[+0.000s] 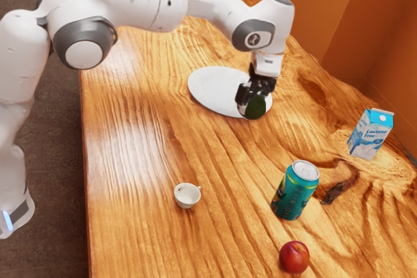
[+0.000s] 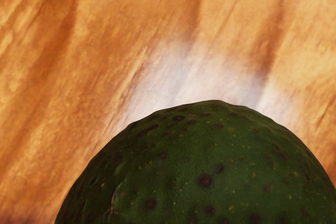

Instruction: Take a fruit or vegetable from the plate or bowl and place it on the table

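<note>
The gripper [image 1: 251,99] is holding the avocado [image 1: 252,107] between its fingers, at the plate's near rim in the exterior view, toward that view's right; how high it is hanging I cannot tell. The avocado is showing a rounded, dark green skin, slightly bumpy, with brown spots and tiny yellowish flecks, and in the wrist view the wood of the table [image 2: 94,40] is showing beyond it. The plate [image 1: 212,86] is lying white and smooth on the table, its broad surface showing bare on the exterior view's left, while the gripper and avocado are covering part of its rim. Nearer the camera than the plate, a small white cup [image 1: 187,195] is standing upright, its pale inside showing. A green can [image 1: 295,190] is standing toward the exterior view's right from the plate and nearer the camera, and a red fruit [image 1: 294,257] is resting still farther from the plate. A blue and white carton [image 1: 371,134] is standing well apart from the plate, toward the exterior view's right.
</note>
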Robot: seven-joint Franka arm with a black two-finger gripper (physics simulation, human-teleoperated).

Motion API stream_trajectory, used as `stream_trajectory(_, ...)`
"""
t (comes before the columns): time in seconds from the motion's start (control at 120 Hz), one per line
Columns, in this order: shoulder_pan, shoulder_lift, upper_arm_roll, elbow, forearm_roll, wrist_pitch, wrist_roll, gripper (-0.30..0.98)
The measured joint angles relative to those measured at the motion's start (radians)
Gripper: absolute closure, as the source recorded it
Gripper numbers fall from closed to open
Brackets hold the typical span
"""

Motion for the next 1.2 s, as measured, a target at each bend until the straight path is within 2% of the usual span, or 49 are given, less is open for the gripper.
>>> stream_trajectory(0.2,-0.026,0.020,-0.063,-0.003,-0.002,-0.005,-0.017,0.37)
stream_trajectory(0.3,-0.029,0.023,-0.070,-0.002,0.004,-0.012,-0.022,0.16)
stream_trajectory(0.45,-0.032,0.029,-0.072,-0.001,0.007,-0.027,-0.025,0.07)
stream_trajectory(0.7,-0.044,0.035,-0.076,0.003,-0.005,-0.041,-0.033,0.05)
stream_trajectory(1.2,-0.044,0.059,-0.102,0.006,0.026,-0.059,-0.041,0.05)
